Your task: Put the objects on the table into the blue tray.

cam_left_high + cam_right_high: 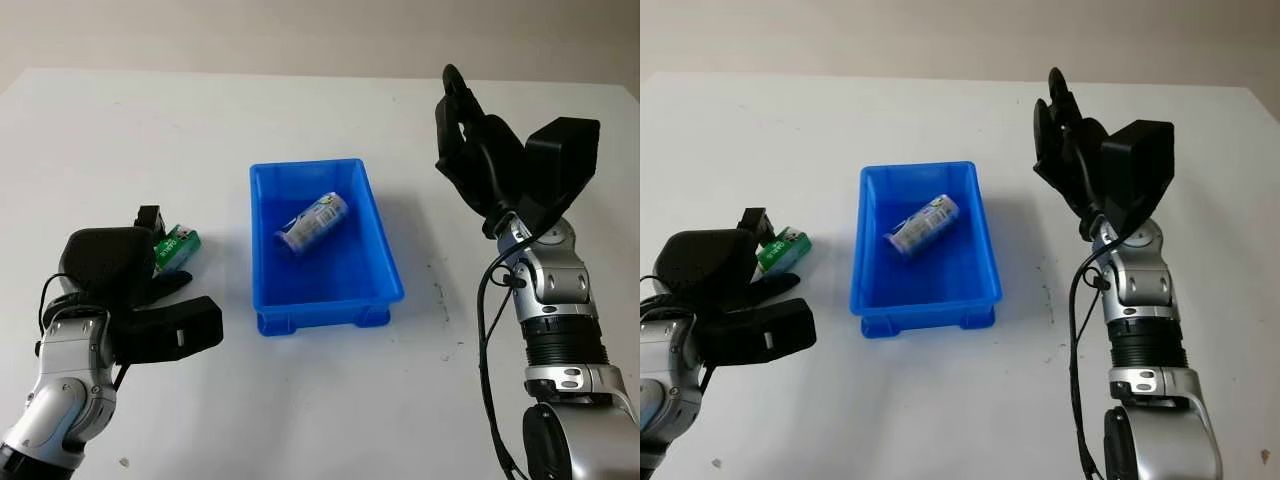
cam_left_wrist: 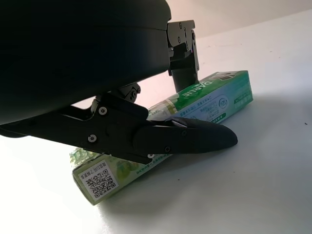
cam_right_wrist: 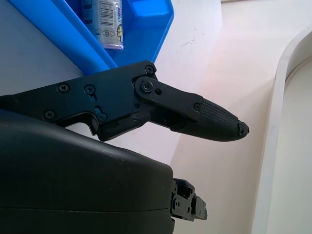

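A green toothpaste box (image 1: 179,246) lies on the white table left of the blue tray (image 1: 385,250). My left hand (image 1: 166,252) is low over the box's near end. One finger (image 2: 195,137) runs along one side of the box (image 2: 214,95) and the thumb stands on the other. The hand is nearly closed and the box still rests on the table. A small can (image 1: 312,222) lies on its side inside the tray. My right hand (image 1: 466,128) is open and raised above the table to the right of the tray, holding nothing.
The white table (image 1: 330,400) stretches bare around the tray, with a few small dark specks near the right arm. Its far edge runs along the back, and the table's right edge (image 3: 273,126) lies off to the right of my right hand.
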Robot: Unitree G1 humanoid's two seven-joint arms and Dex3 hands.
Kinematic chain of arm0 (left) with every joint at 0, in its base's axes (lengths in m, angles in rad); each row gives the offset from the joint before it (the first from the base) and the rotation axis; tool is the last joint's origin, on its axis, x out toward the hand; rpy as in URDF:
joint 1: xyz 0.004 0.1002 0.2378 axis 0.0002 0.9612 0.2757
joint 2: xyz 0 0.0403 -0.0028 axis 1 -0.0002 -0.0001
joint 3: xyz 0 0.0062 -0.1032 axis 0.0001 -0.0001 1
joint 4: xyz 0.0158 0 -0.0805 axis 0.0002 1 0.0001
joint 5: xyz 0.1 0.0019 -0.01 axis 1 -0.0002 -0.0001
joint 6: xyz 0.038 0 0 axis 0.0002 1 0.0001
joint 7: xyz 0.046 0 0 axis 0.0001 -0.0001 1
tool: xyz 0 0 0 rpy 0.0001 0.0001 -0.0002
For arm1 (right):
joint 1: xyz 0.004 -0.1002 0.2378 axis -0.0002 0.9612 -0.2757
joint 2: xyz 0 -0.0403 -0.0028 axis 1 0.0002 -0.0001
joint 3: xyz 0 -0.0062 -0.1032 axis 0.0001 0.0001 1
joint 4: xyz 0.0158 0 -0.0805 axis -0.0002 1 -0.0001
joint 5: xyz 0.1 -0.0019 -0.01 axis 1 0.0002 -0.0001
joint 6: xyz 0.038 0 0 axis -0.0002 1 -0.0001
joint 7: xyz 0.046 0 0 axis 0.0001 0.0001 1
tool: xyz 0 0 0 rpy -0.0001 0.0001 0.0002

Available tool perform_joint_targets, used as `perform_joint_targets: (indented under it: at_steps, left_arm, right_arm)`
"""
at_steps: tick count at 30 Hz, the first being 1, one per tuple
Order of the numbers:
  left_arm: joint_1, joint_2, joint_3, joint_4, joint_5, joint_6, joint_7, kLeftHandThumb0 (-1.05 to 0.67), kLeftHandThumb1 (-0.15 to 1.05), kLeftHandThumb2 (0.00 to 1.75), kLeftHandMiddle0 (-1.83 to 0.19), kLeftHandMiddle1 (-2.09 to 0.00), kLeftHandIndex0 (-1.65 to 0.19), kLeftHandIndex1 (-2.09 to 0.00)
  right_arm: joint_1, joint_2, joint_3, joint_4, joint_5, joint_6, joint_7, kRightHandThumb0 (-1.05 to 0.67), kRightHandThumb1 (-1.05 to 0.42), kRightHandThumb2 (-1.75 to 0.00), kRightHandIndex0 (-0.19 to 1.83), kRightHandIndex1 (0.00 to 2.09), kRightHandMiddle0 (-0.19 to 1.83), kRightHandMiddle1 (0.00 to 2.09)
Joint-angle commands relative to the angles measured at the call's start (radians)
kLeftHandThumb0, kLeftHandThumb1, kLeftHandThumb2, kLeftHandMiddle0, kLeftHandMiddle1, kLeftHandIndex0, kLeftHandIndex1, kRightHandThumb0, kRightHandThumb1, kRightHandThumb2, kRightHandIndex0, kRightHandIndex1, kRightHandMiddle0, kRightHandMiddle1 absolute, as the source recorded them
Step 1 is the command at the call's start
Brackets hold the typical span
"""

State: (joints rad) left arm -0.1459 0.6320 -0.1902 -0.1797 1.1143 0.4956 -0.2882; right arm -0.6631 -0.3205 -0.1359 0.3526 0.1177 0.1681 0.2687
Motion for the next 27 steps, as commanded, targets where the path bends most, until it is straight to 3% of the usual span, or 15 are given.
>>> perform_joint_targets:
  at_steps: [1, 4, 13, 15, 18, 21, 25, 27]
  left_arm:
    - [0.026, -0.026, -0.023, 0.026, -0.002, -0.002, -0.010, -0.53, 1.05, 0.44, -0.74, -2.09, -0.18, -2.09]
    - [0.028, -0.031, -0.024, 0.035, 0.009, -0.002, -0.007, -0.53, 1.05, 0.45, -0.79, -2.09, -0.28, -2.09]
    - [0.025, -0.028, 0.009, 0.001, -0.024, -0.021, -0.013, -0.48, 1.05, 0.40, -0.68, -2.09, -0.21, -2.09]
    - [0.025, -0.014, 0.024, -0.012, -0.039, -0.060, 0.018, -0.46, 1.05, 0.40, -0.74, -2.09, -0.22, -2.09]
    - [0.016, 0.003, 0.064, -0.036, -0.078, -0.119, 0.061, -0.44, 1.05, 0.38, -0.66, -2.09, -0.24, -2.09]
    - [-0.011, -0.001, 0.113, -0.075, -0.120, -0.145, 0.086, -0.42, 1.05, 0.33, -0.61, -2.09, -0.22, -2.09]
    - [-0.085, 0.056, 0.130, -0.116, -0.061, -0.175, 0.074, -0.45, 1.05, 0.33, -0.65, -2.09, -0.17, -2.09]
    - [-0.113, 0.058, 0.141, -0.132, -0.065, -0.180, 0.062, -0.45, 1.05, 0.32, -0.80, -2.09, -0.28, -2.09]
  right_arm:
    - [-0.016, -0.010, -0.008, 0.003, 0.003, -0.016, 0.002, -0.72, -1.05, -0.76, -0.19, 0.00, -0.19, 0.00]
    - [-0.019, -0.010, -0.009, 0.014, 0.007, -0.028, 0.012, -0.73, -1.05, -0.76, -0.19, 0.00, -0.19, 0.00]
    - [-0.018, -0.006, -0.014, 0.013, 0.014, -0.029, 0.019, -0.72, -1.05, -0.76, -0.19, 0.00, -0.19, 0.00]
    - [-0.017, -0.004, -0.014, 0.009, 0.014, -0.024, 0.015, -0.72, -1.05, -0.75, -0.19, 0.00, -0.19, 0.00]
    - [-0.014, -0.003, -0.013, 0.003, 0.015, -0.018, 0.013, -0.72, -1.05, -0.75, -0.19, 0.00, -0.19, 0.00]
    - [-0.012, -0.003, -0.010, 0.000, 0.011, -0.016, 0.005, -0.72, -1.05, -0.75, -0.19, 0.00, -0.19, 0.00]
    - [-0.014, -0.003, -0.007, 0.005, 0.014, -0.016, 0.011, -0.71, -1.05, -0.75, -0.19, 0.00, -0.19, 0.00]
    - [-0.014, -0.002, -0.006, 0.003, 0.014, -0.015, 0.011, -0.71, -1.05, -0.75, -0.19, 0.00, -0.19, 0.00]
